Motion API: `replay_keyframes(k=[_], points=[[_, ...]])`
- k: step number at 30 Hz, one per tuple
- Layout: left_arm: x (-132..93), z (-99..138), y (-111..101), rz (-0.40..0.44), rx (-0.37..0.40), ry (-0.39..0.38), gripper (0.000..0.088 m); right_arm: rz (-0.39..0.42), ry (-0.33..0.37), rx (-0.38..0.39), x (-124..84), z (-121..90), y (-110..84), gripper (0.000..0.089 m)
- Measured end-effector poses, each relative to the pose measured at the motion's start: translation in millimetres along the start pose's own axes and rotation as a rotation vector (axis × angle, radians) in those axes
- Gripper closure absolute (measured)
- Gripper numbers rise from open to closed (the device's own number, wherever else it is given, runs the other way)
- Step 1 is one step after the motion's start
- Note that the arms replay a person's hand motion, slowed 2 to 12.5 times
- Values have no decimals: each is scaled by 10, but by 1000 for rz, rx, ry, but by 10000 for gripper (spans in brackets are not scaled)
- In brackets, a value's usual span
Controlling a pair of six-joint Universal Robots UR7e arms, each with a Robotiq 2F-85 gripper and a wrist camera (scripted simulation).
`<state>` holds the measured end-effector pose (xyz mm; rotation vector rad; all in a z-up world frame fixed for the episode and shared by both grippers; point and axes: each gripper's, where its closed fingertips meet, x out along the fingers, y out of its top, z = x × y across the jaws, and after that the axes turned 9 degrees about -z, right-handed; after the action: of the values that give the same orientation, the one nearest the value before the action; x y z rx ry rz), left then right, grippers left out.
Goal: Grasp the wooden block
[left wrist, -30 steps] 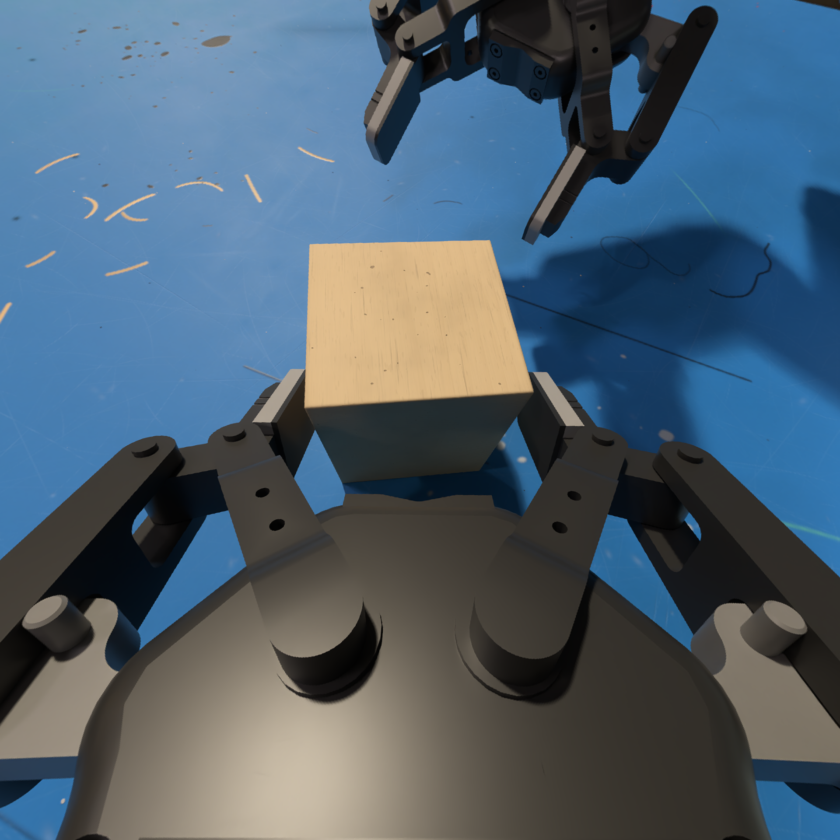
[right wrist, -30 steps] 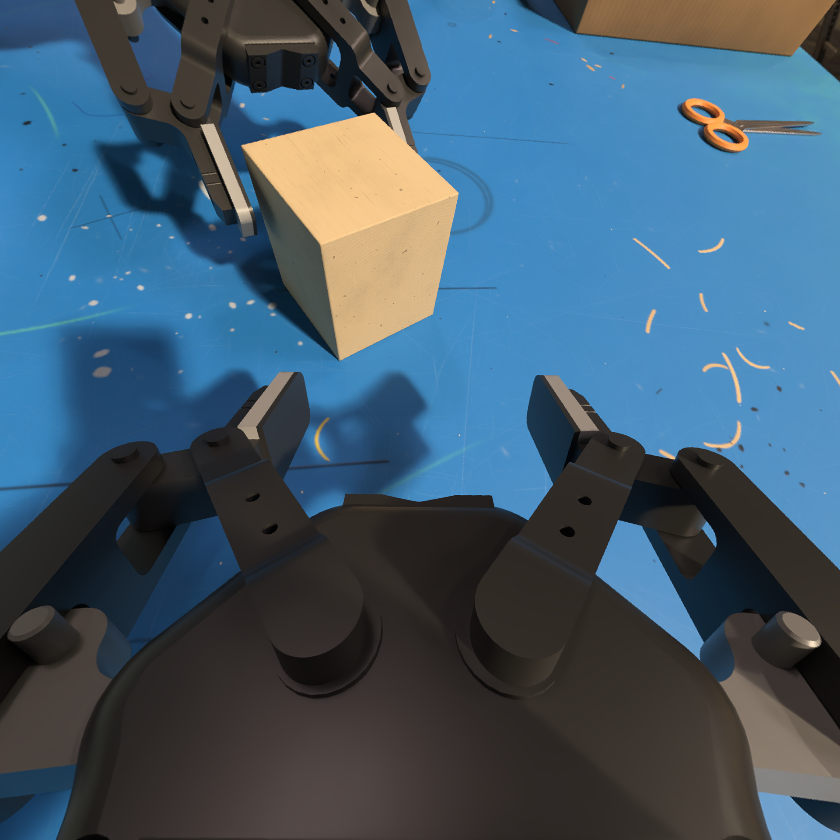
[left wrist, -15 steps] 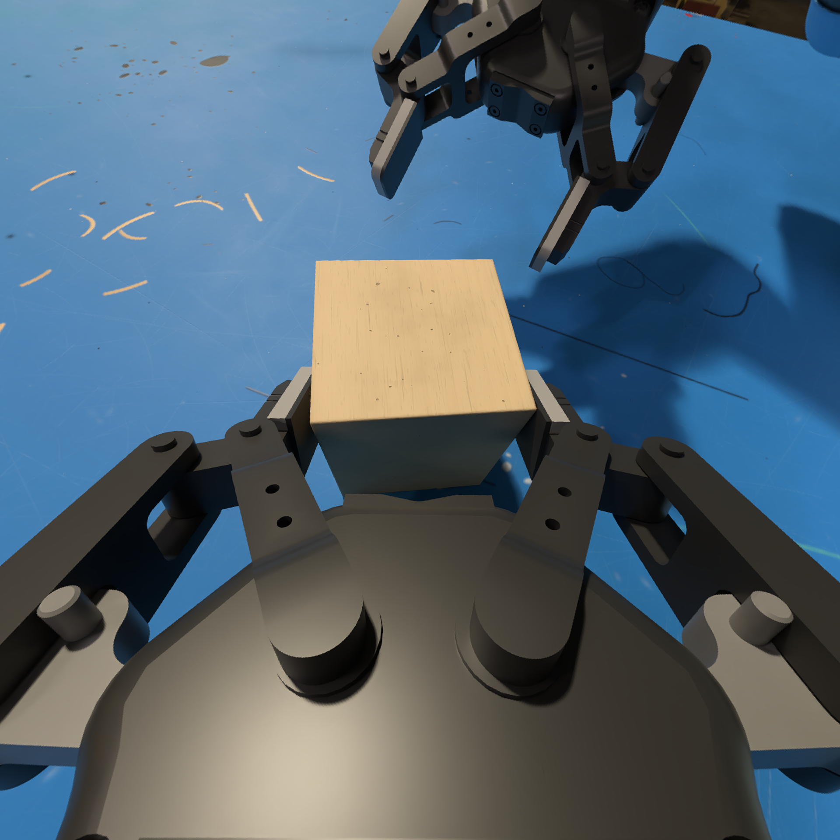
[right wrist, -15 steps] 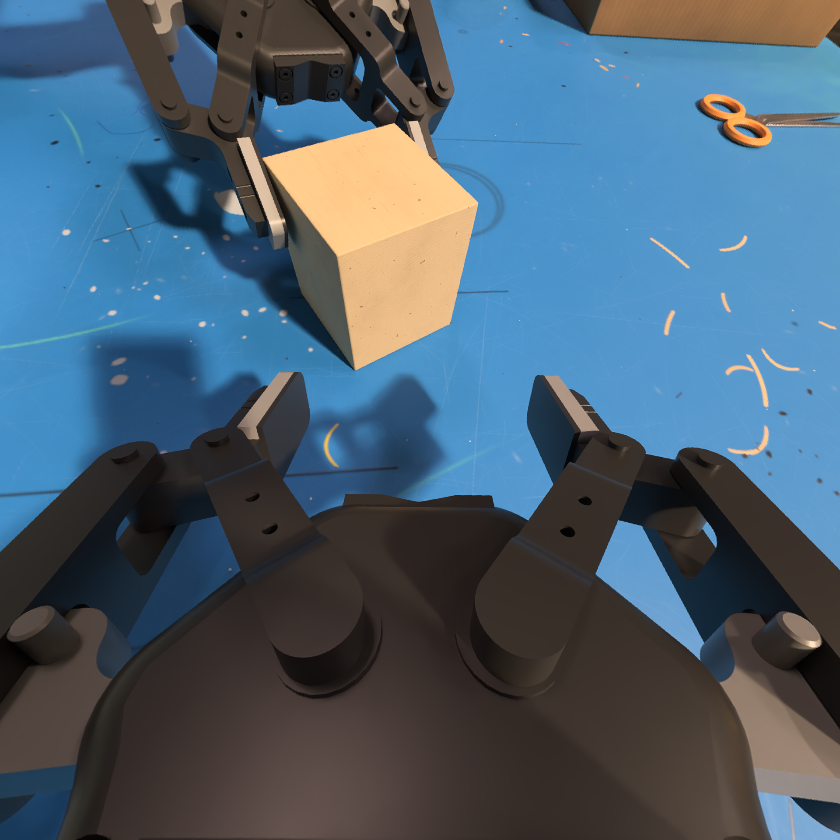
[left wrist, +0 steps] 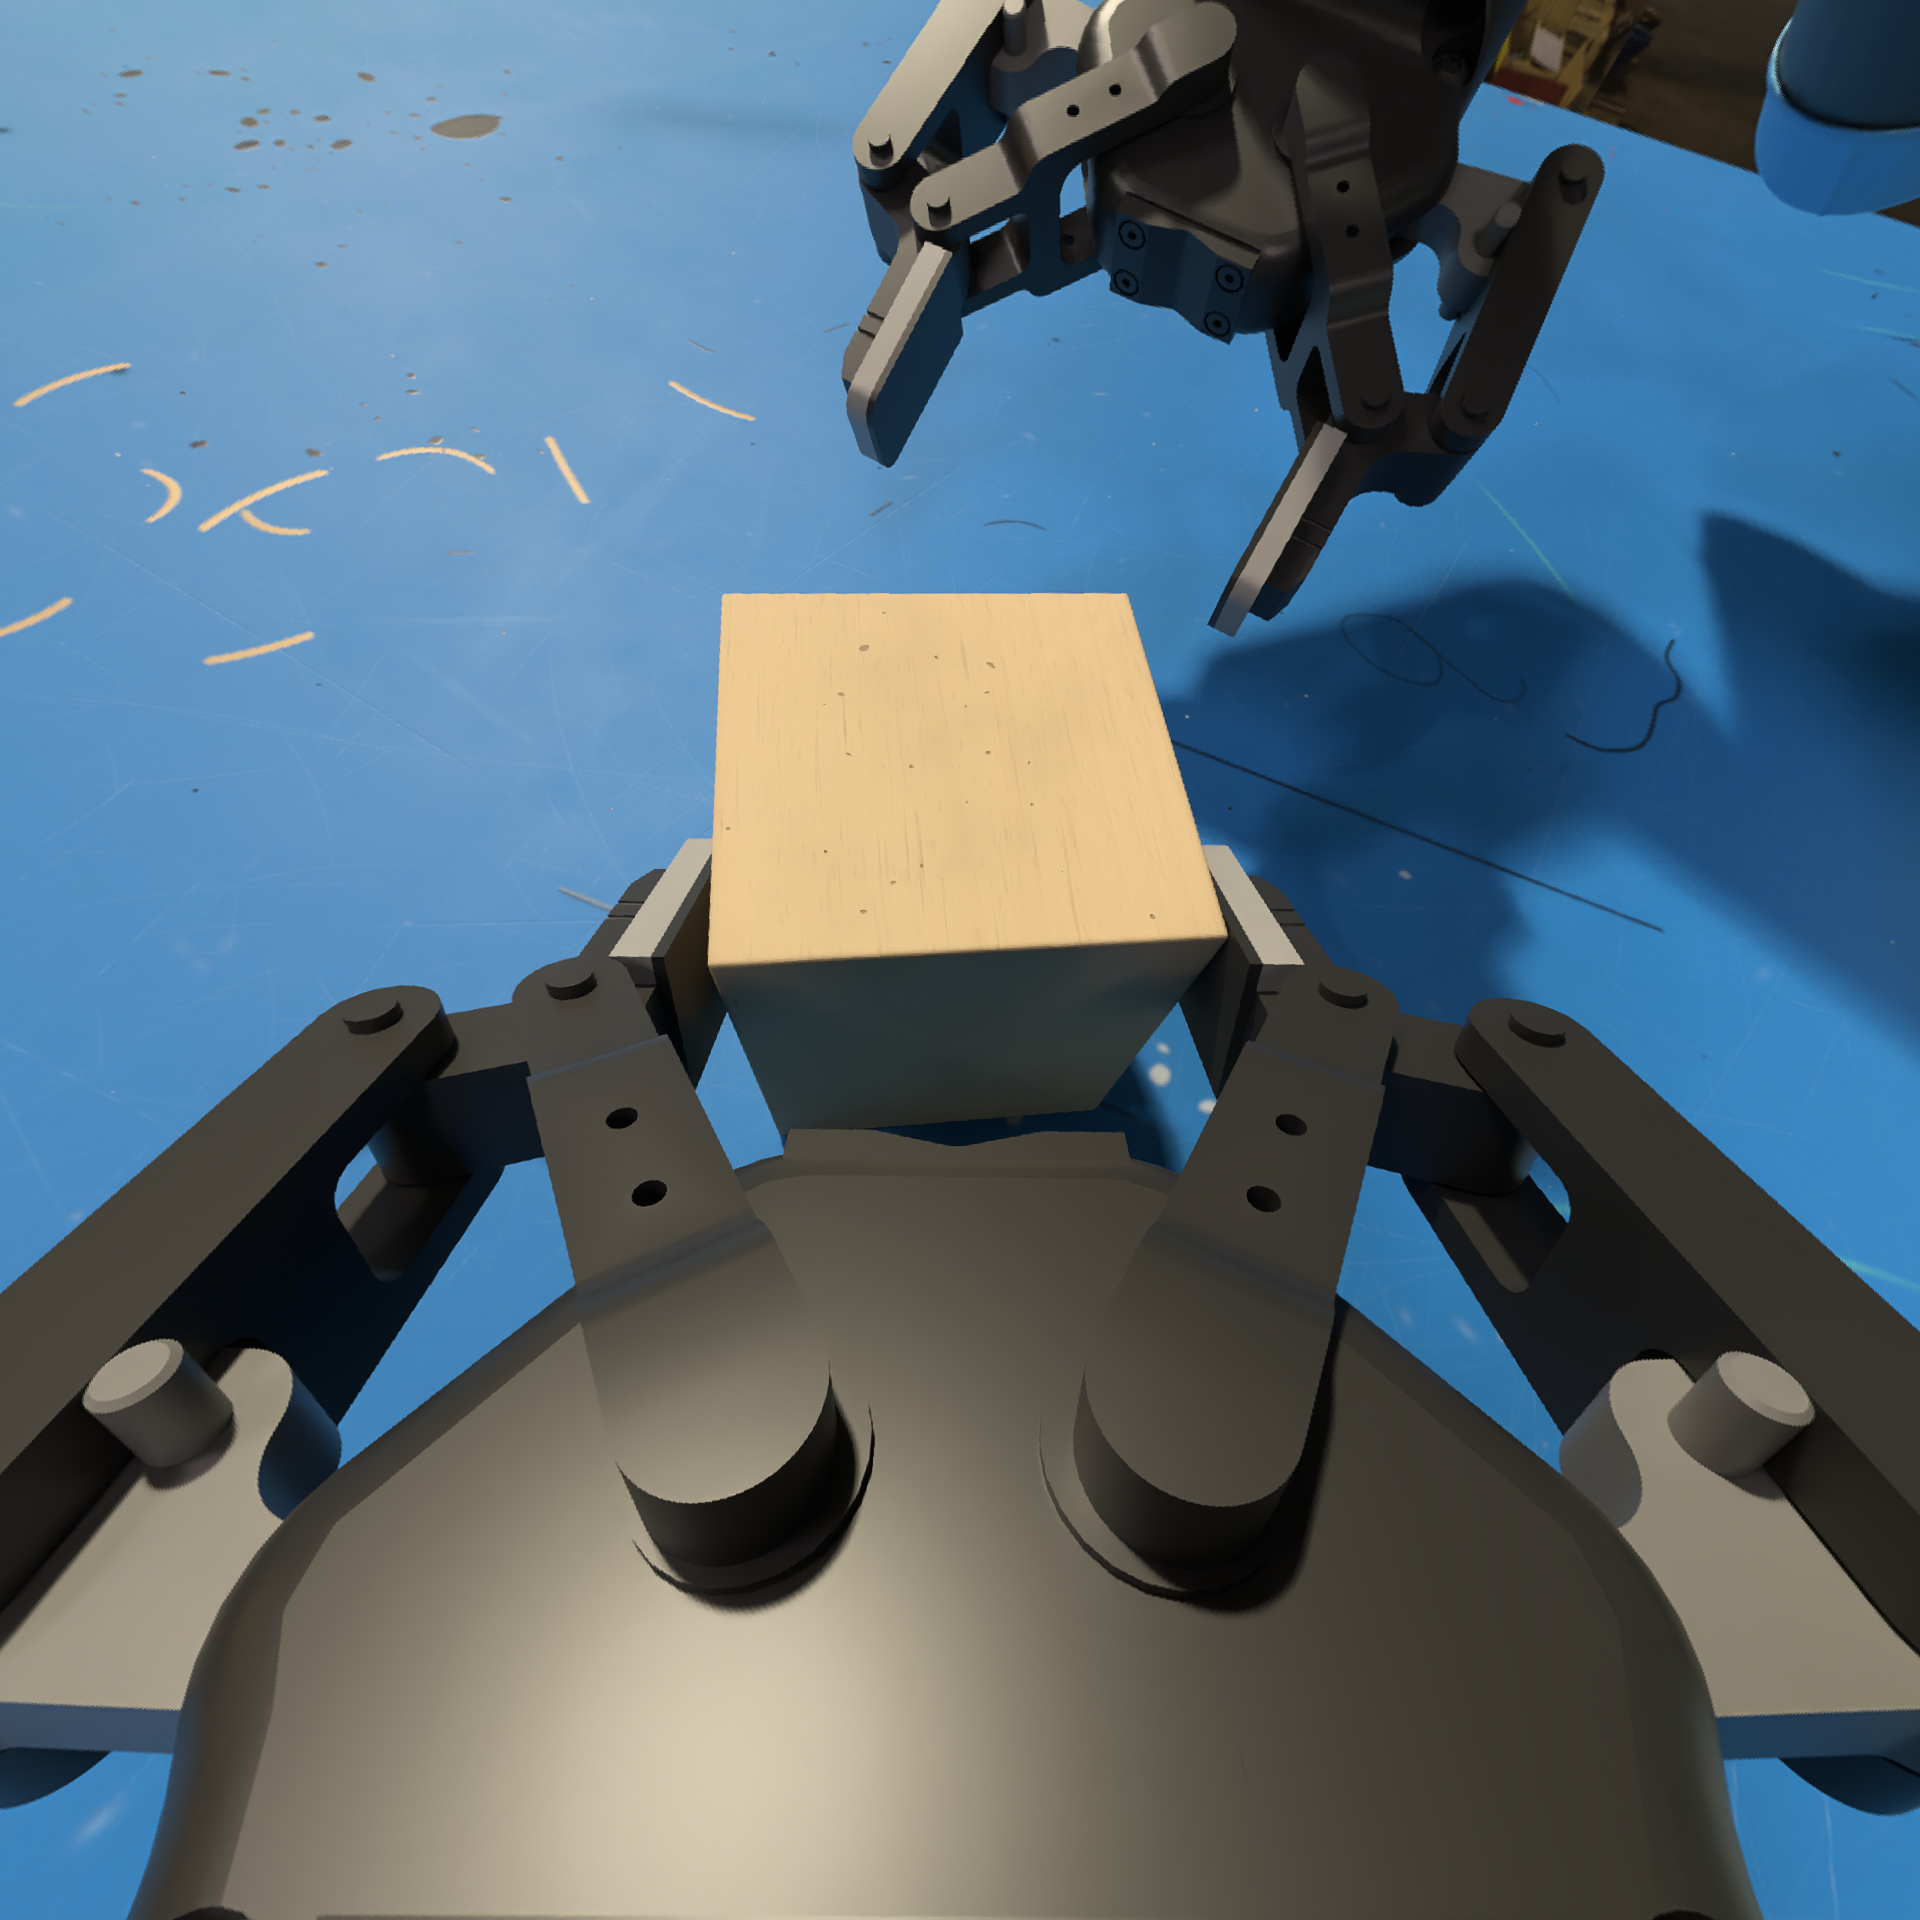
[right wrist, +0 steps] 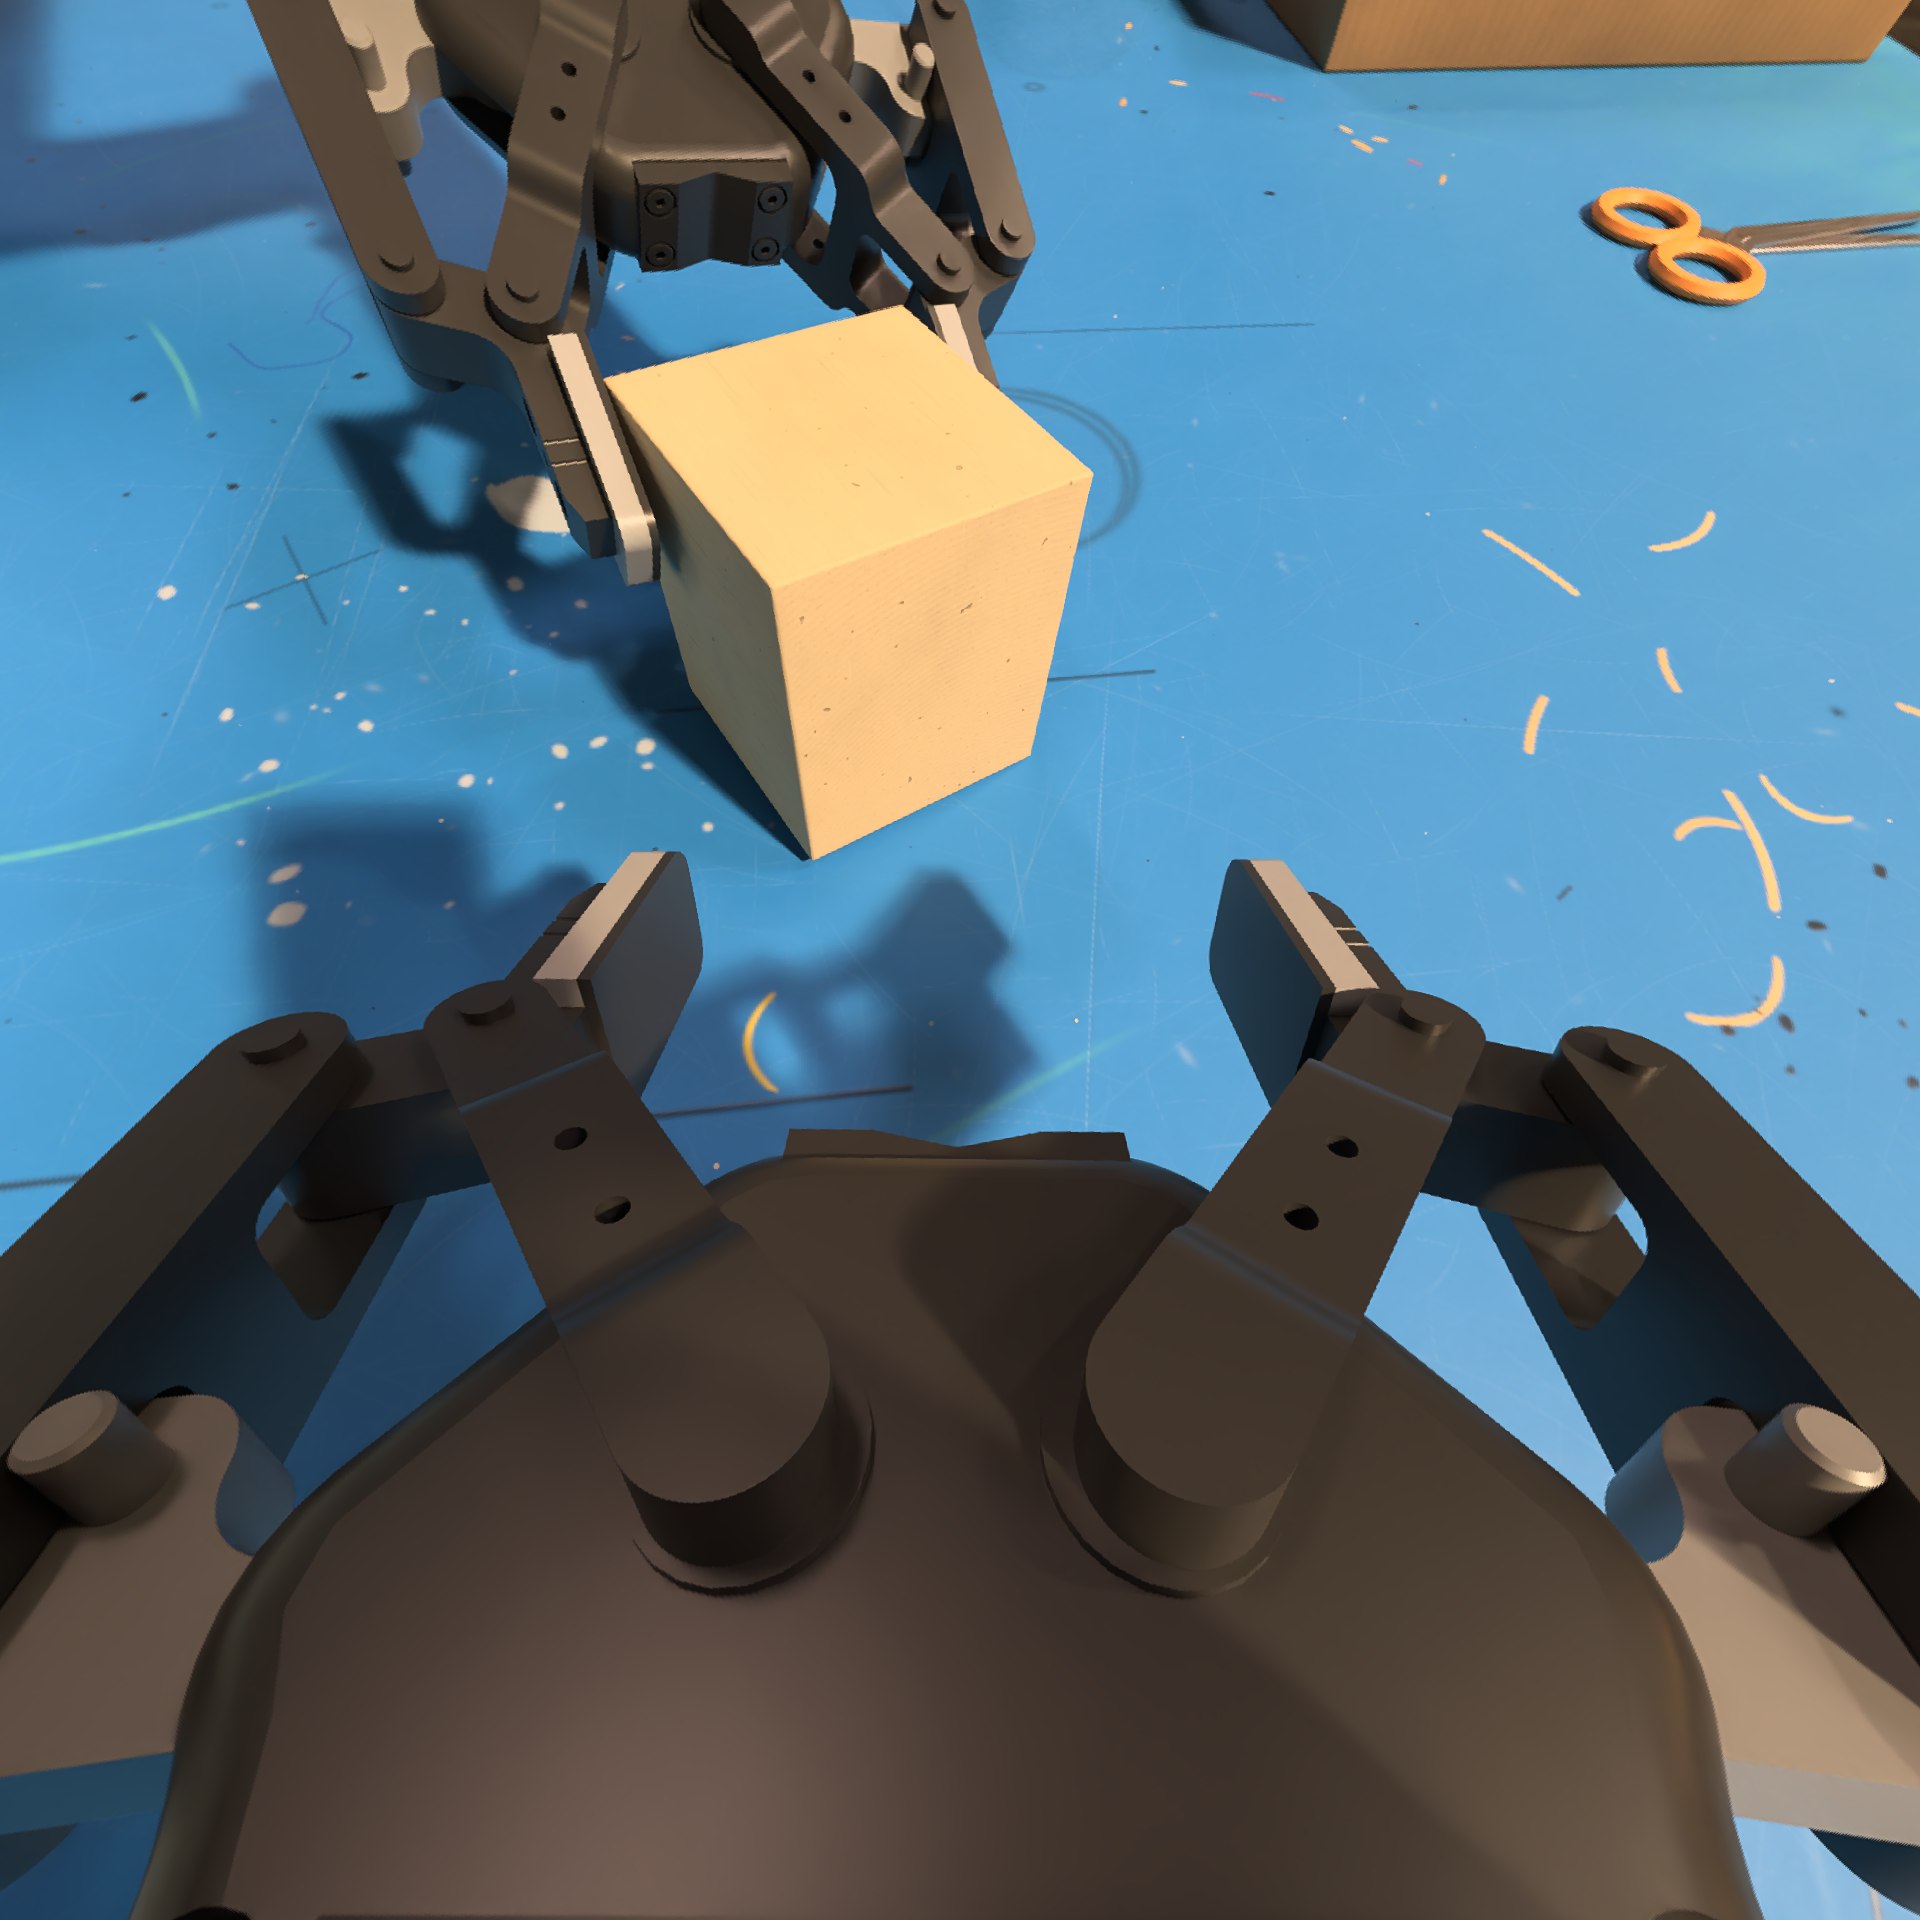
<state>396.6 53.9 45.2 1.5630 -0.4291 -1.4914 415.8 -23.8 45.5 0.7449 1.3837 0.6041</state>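
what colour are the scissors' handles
Orange. The scissors lie on the blue table, seen best in the right wrist view.

At the upper right of the right wrist view we see orange-handled scissors (right wrist: 1683, 244) on the blue tabletop (right wrist: 1351, 436), a brown box (right wrist: 1579, 31) above them.

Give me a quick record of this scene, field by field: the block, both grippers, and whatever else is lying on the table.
surface: blue table, scratched and speckled
wooden block: upright, base on the table
left gripper: pads against two opposite sides of the block
right gripper: open, holding nothing, short of the block
scissors: orange handles, far right
cardboard box: at the top edge, mostly out of view
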Motion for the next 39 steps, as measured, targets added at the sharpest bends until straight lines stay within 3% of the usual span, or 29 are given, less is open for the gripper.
replay_keyframes(k=[20,39], points=[[-40,-3,-12,-5,-2,-60,186,-20,-30,28,8,-34,61,50],[-63,39,-37,2,54,-34,186,-39,-84,-1,2,-91,48,40]])
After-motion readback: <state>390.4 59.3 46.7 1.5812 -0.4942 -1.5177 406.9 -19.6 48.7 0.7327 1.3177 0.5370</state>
